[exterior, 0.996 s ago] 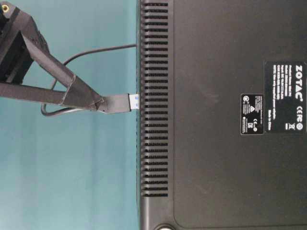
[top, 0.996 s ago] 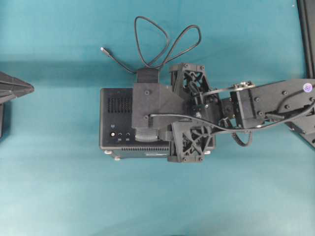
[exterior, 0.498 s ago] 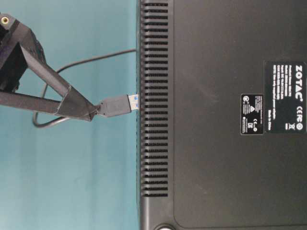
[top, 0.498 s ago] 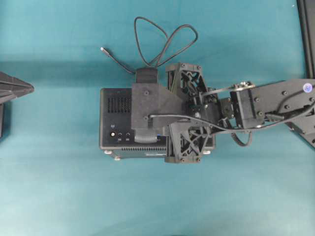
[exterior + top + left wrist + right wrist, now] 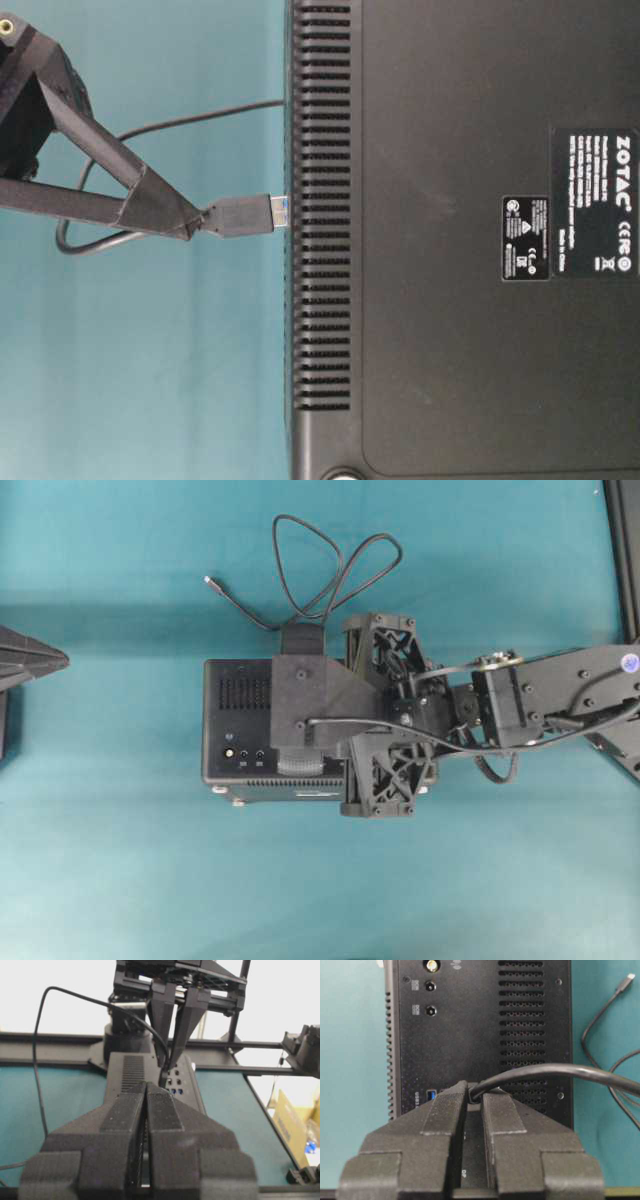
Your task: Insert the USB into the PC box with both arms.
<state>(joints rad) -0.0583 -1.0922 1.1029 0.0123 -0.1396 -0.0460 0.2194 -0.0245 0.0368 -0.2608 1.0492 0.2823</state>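
USB plug pinched at its cable end, metal tip at the PC box's port face, not yet seated.

Nearest the PC box [image 5: 460,240], the USB [image 5: 243,216] points its blue-lined tip at the box's port face, with part of the metal shell showing. Just behind it, the right gripper [image 5: 190,226] has its jaws closed on the plug's rear and the cable [image 5: 580,1074]. Well away from the box, the left gripper [image 5: 146,1105] hangs with jaws pressed together, empty. By these views, pushing the plug home remains, with the left arm's bracing role unfilled.
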